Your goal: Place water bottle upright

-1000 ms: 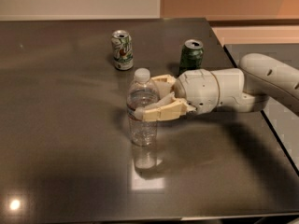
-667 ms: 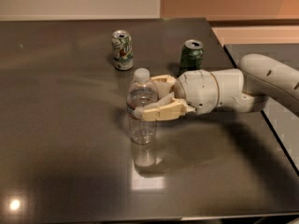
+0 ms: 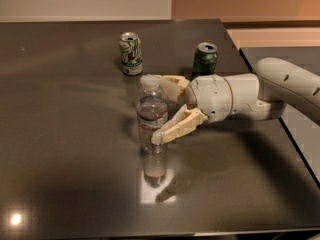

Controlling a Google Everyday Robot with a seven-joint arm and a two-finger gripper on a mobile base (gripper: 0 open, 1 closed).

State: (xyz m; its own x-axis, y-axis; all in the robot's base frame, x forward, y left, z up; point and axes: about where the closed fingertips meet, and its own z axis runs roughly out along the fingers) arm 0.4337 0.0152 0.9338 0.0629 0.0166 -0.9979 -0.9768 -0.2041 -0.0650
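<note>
The water bottle (image 3: 151, 100) stands upright on the dark table (image 3: 60, 149), a clear ribbed bottle with a white cap and a narrow label band. My gripper (image 3: 157, 108) reaches in from the right and straddles the bottle. Its jaws are spread wider than the bottle, one cream finger (image 3: 171, 83) behind it near the cap, the other finger (image 3: 176, 128) in front at mid-height. The gripper looks open, with gaps on both sides.
A white soda can (image 3: 130, 53) stands at the back, left of the bottle. A green soda can (image 3: 205, 58) stands at the back right, just behind my white wrist (image 3: 220, 98). The table's right edge (image 3: 260, 84) borders a second surface.
The fingers have spread apart from the bottle, the near one swinging down and forward. The bottle stays upright in the same spot.
</note>
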